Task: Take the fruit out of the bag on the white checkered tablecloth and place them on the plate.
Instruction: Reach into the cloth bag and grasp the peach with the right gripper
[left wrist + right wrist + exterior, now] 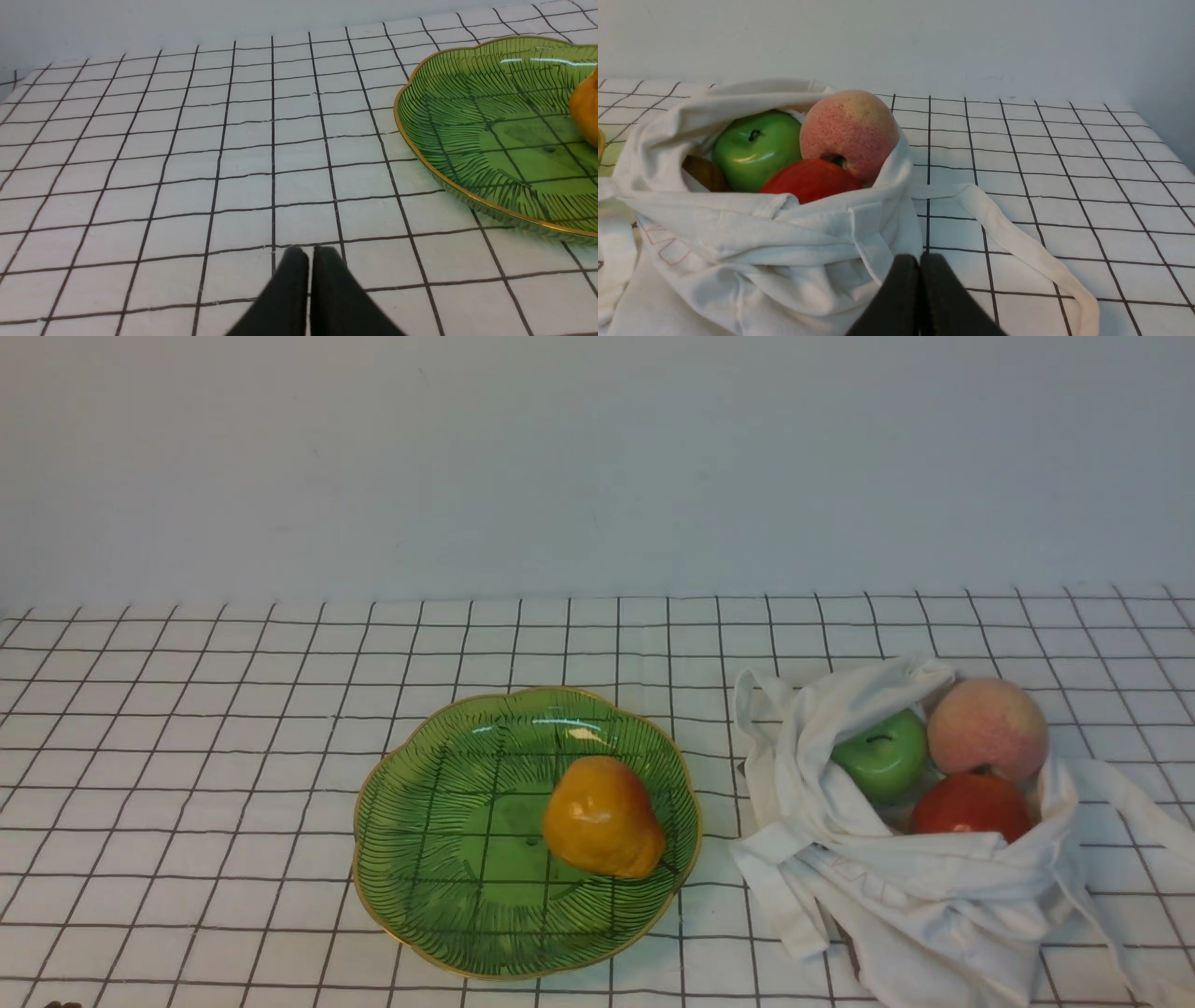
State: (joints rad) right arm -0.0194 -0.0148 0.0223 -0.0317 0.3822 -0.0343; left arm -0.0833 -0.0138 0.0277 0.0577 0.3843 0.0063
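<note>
The white cloth bag (896, 887) lies open at the right on the white checkered tablecloth (187, 784). In its mouth sit a pink-and-yellow peach (988, 726), a green apple (882, 754) and a red round fruit (971, 805); they also show in the right wrist view: peach (850, 130), apple (756, 147), red fruit (810, 179). The green plate (439, 859) holds an orange-yellow pear (600, 817). My left gripper (310, 252) is shut, empty, over bare cloth left of the plate (467, 140). My right gripper (919, 259) is shut, empty, at the bag's (761, 247) near side. Neither gripper shows in the front view.
A long bag strap (1017, 242) lies across the cloth beside my right gripper. A brown object (703, 172) shows deep in the bag beside the apple. A plain pale wall (597, 467) stands behind the table.
</note>
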